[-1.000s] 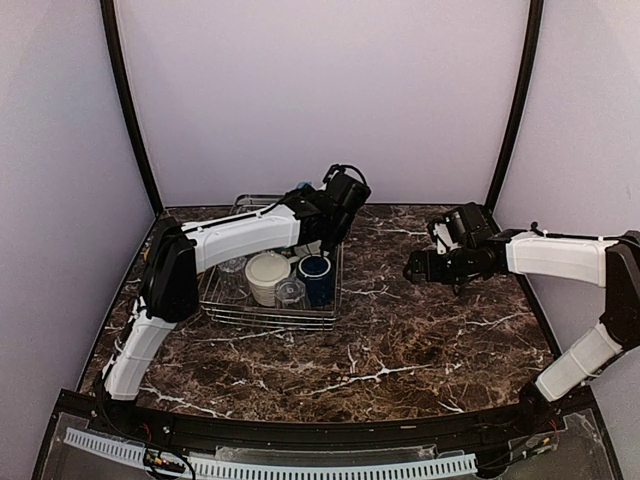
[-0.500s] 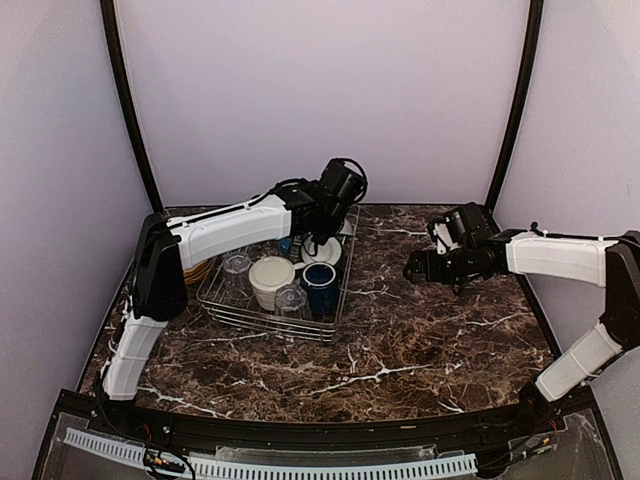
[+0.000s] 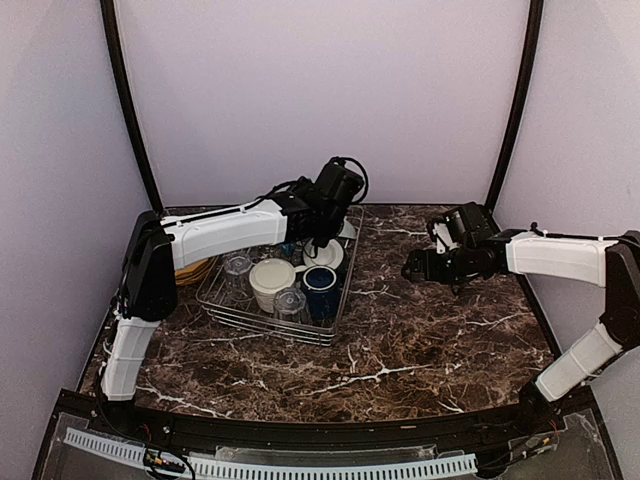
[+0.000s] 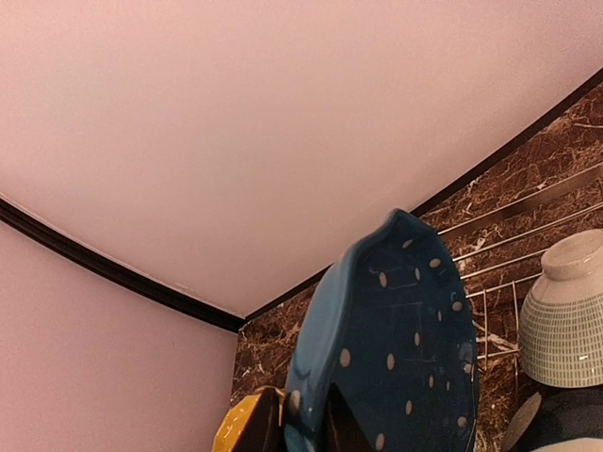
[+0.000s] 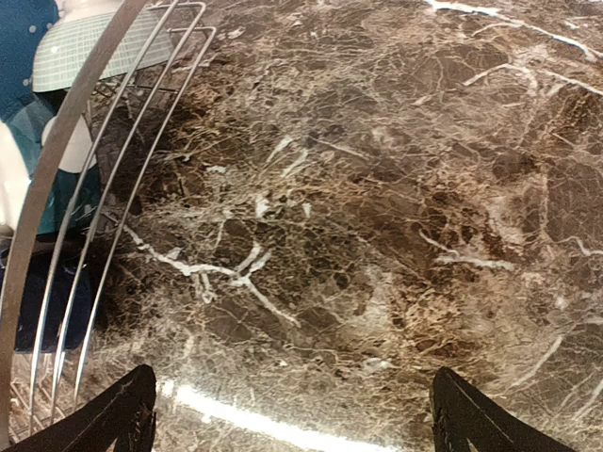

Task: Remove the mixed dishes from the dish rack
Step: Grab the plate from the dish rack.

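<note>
From above, the left end effector (image 3: 322, 235) hangs over the far side of the dish rack (image 3: 262, 318). A dark blue mug (image 3: 318, 281), a cream bowl (image 3: 267, 276) and a clear glass (image 3: 290, 297) sit nearer the bases than it. The right end effector (image 3: 413, 268) hovers over bare bench (image 3: 430, 340), well apart from the rack. In the left wrist view, the left fingers (image 4: 267, 426) pinch the rim of a blue dotted plate (image 4: 396, 348) standing on edge, with a pale ribbed bowl (image 4: 565, 320) just to its right. The plate looks like glazed ceramic, so probably stiff, slippery and easily chipped; a deep bite on the rim seems wise. In the right wrist view, that end effector is spread wide and holds nothing, with the rack wires to its left.
</note>
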Robot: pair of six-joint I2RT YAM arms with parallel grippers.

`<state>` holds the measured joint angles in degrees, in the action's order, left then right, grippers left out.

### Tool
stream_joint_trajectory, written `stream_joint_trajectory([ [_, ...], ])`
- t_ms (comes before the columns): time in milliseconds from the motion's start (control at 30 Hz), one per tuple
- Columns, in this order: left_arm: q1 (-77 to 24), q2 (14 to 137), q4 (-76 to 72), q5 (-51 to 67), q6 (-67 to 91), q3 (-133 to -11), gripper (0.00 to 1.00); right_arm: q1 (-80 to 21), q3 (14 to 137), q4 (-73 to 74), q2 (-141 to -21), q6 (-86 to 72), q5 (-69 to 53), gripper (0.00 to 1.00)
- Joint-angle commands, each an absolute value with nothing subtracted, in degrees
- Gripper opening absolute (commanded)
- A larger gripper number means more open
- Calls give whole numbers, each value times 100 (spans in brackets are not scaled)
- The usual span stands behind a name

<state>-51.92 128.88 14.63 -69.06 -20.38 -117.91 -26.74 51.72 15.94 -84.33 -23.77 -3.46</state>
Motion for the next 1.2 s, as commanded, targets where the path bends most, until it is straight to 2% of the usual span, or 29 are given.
stream_joint_trajectory([
  [0,-5321,11916,1974,-6792,-1432,-12015,1,-2720,5331,1104,-8501,-2645,-963,99],
  [100,-5314,11918,2959,-6261,-758,-12057,1,-2717,5421,939,-8540,-2779,-1232,99],
  [267,-5247,11918,3557,-5333,-65,-11911,1,-2716,5571,808,-8637,-2910,-1444,99],
  [467,-5158,11857,3729,-5545,146,-11949,1,-2722,5794,710,-8756,-3005,-1666,99],
  [800,-4722,11768,3523,-5913,-500,-12595,1,-2725,5915,703,-9028,-2979,-1626,99],
  [1167,-4667,11700,3055,-6206,-1220,-12847,1,-2725,6002,597,-9302,-3025,-1723,99],
])
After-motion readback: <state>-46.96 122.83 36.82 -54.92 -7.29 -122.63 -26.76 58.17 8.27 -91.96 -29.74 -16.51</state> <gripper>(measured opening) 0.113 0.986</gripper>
